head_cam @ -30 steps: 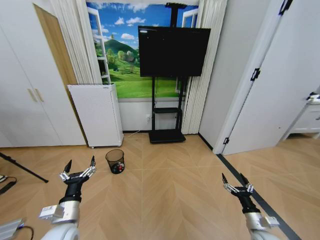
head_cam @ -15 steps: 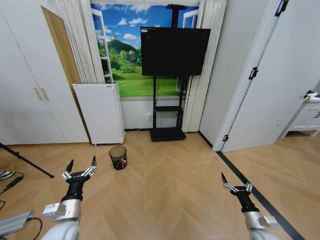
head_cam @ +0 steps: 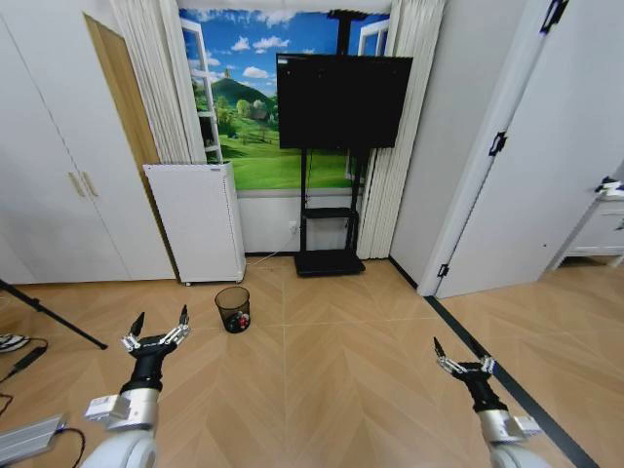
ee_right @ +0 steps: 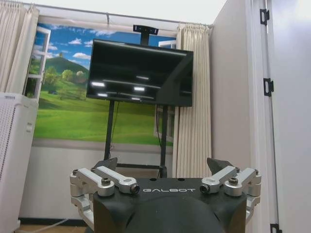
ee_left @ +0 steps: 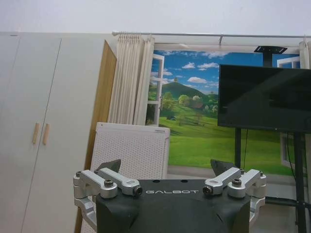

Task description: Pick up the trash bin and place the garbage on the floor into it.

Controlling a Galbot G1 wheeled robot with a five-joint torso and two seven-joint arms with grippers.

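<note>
Left claw [head_cam: 159,325] and right claw [head_cam: 456,349] spread wide, empty.

- A black television [head_cam: 343,100] stood on a floor stand.
- A white appliance [head_cam: 198,222] stood against the wall.
- Possibly a tripod leg [head_cam: 51,314] crossed the floor.

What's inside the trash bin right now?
Through the mesh of the trash bin, standing on the floor, something red and something white show near the bottom. What they are, and whether anything else lies beneath them, cannot be told through the mesh.
</note>
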